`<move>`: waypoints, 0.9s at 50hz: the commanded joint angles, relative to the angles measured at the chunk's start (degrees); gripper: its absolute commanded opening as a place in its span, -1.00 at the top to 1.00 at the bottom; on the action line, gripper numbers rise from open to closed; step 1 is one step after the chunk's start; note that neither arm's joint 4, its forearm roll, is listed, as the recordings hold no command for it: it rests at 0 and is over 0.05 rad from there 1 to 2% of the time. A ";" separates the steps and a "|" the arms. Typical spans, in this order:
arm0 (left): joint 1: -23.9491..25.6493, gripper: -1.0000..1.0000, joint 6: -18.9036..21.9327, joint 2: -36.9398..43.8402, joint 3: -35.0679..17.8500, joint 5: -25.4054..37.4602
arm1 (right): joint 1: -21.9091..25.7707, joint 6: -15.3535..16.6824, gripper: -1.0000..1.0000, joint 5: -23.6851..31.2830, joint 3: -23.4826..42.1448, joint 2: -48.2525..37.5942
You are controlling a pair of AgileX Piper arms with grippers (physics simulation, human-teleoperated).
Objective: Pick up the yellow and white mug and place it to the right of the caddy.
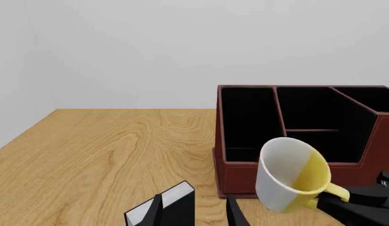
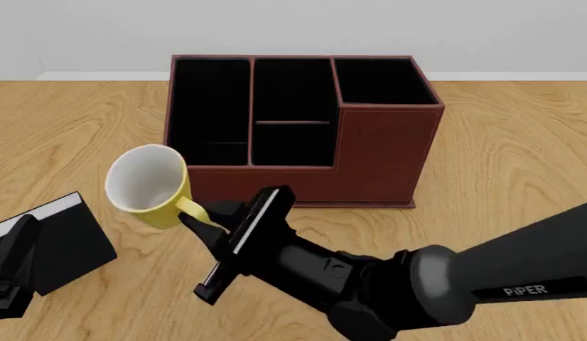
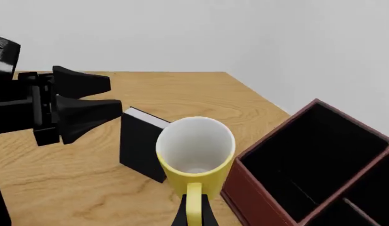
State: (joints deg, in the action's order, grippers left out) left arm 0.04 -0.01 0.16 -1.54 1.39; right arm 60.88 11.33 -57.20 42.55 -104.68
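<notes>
Right pincer [image 2: 200, 217] grips the mug [image 2: 148, 186] handle — mug tilted.

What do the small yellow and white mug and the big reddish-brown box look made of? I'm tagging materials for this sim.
The yellow and white mug looks like glazed ceramic: smooth, thick-walled, faint sheen. The reddish-brown caddy looks like stitched leather or leatherette: grained panels, seam lines along the edges, matte black lining. Both are renders, so this is only appearance.

The scene is taken from the front view, high on the arms' side, looking forward and down over the table [image 2: 521, 142]. From the left wrist view, the caddy [image 1: 245, 174] is seen low across the tabletop. From the right wrist view, the mug [image 3: 196, 155] is seen close. Mug, caddy and book [image 2: 61, 238] are shared by all three.
</notes>
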 commanded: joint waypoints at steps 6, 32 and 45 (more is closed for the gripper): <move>-0.02 -1.00 -0.01 0.00 0.00 -0.01 | -0.36 1.30 1.00 2.38 -5.41 12.09; -0.02 -1.00 0.00 0.00 0.00 0.00 | -2.64 1.27 1.00 7.55 -10.94 26.79; 0.00 -1.00 0.01 0.00 0.00 0.00 | -3.33 1.60 1.00 9.48 -12.26 31.57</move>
State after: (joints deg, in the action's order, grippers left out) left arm 0.05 -0.01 0.16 -1.54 1.39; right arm 58.18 13.16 -49.34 31.22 -77.30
